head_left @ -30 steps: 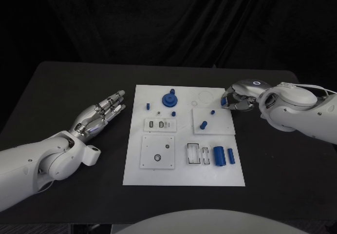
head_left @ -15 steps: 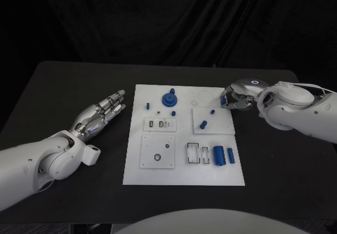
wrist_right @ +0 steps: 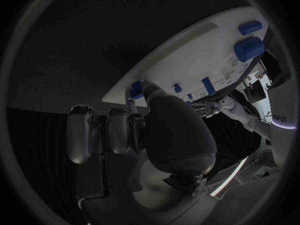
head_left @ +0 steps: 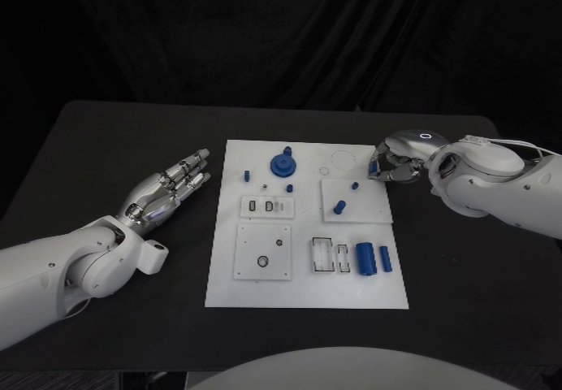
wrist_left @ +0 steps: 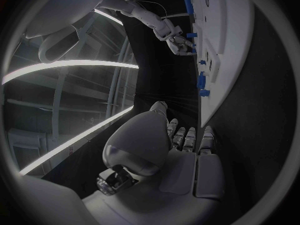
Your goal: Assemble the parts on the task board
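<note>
The right hand (head_left: 396, 162) curls over the task board (head_left: 307, 276) corner, its fingers and thumb holding a small blue part (head_left: 373, 169).

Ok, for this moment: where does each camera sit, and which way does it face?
Head view: on the robot's head, looking down at the task board; left hand and right hand enter.
Left wrist view: behind the left hand, facing across the board.
Right wrist view: behind the right hand, at the board's edge.
All three share the board.
</note>
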